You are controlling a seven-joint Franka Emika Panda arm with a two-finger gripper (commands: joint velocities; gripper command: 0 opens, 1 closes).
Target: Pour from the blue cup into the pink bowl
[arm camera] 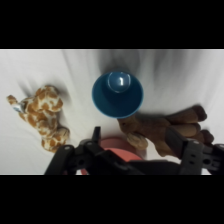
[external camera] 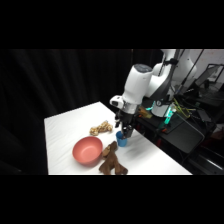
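The blue cup stands upright on the white table, just right of the pink bowl. In the wrist view I look straight down into the blue cup, which is empty. My gripper hangs directly over the cup. My gripper is open, its fingers spread wide and nothing between them; the cup lies just past the fingertips. Only a sliver of the pink bowl shows behind the black linkage.
A brown plush toy lies at the table's front edge, touching the cup's side. A spotted giraffe plush lies behind the bowl, seen left of the cup as the giraffe. Dark equipment stands off the table's right edge.
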